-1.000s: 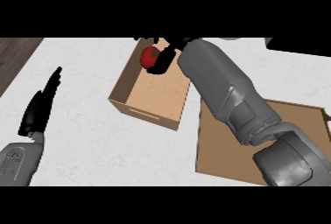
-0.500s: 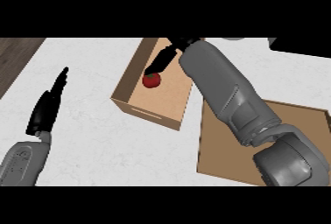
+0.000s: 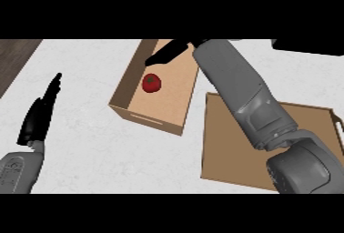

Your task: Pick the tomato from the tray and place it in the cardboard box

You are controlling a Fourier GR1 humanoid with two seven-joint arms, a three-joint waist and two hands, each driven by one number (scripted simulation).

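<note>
Tomato: the tomato [image 3: 152,83] lies on the floor of the box [image 3: 161,124], near its left wall, touched by neither hand.
Box: open-topped, on the white counter [image 3: 87,68], just left of the tray [image 3: 225,145].
Right hand: the right hand [image 3: 166,53] is over the box's far end, fingers stretched out, holding nothing.
Left hand: the left hand [image 3: 40,116] is at the view's left, fingers straight, holding nothing.

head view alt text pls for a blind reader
A red tomato lies inside the open cardboard box, apart from the robot's open right hand over the box's far end. A brown tray sits right of the box; the open left hand rests at left.
</note>
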